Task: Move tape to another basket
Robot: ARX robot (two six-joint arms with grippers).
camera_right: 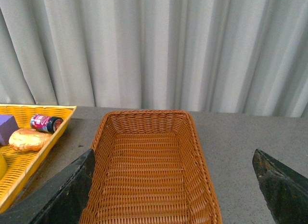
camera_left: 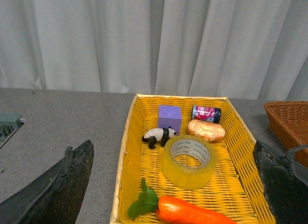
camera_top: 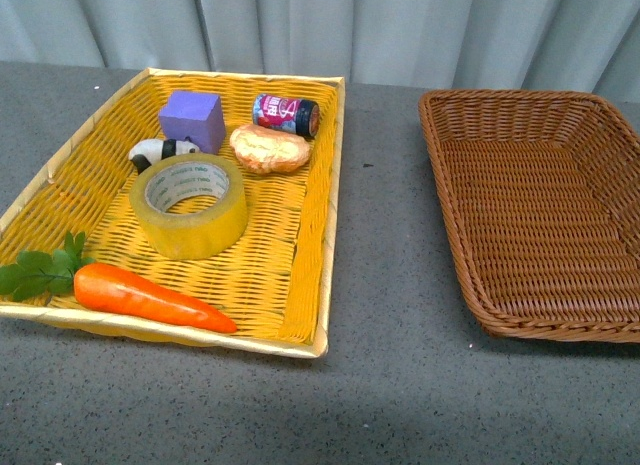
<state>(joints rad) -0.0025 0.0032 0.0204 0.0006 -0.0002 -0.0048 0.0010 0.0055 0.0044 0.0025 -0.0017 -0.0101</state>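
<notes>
Both spread wide: left end effector, right end effector.

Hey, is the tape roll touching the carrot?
Apart. In the front view, bare weave of the yellow tray runs between the tape and the carrot; the left wrist view shows the same gap.
</notes>
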